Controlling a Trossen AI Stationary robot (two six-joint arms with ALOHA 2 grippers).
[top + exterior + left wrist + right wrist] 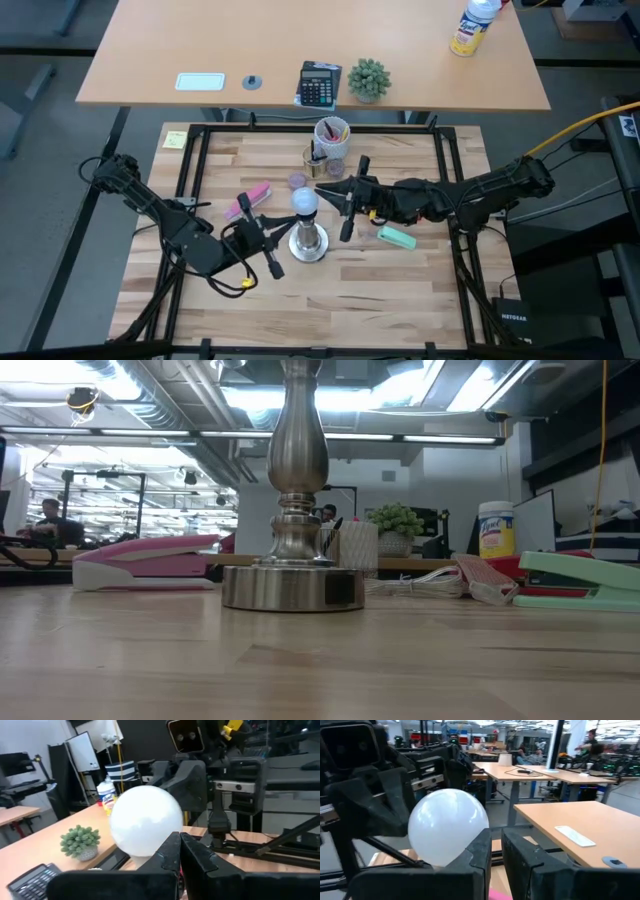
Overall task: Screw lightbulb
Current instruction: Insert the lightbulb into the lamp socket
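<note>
The white round lightbulb [305, 202] sits on top of the silver metal stand [308, 242], which rests on its round base [292, 588]. The bulb's screw base is hidden. My left gripper [283, 226] comes level from the table's left, and its shut fingertips [180, 847] are close below the bulb [145, 820]. My right gripper [322, 189] comes level from the right. Its fingers [496, 845] are drawn together with only a slit between them and nothing in it, right beside the bulb [447, 825]. My left gripper has its shut fingertips [172, 851] right at the bulb's lower side; I cannot tell whether they touch it. My right gripper has the outer side of one finger [481, 847] against the outline of the bulb's lower side [470, 842]; I cannot tell whether it touches.
A pink stapler [250, 200] lies left of the stand and a green stapler [397, 237] to its right. A small purple cap [297, 181] and a pen cup [332, 135] stand behind it. The far desk holds a calculator [319, 84] and a plant [368, 79].
</note>
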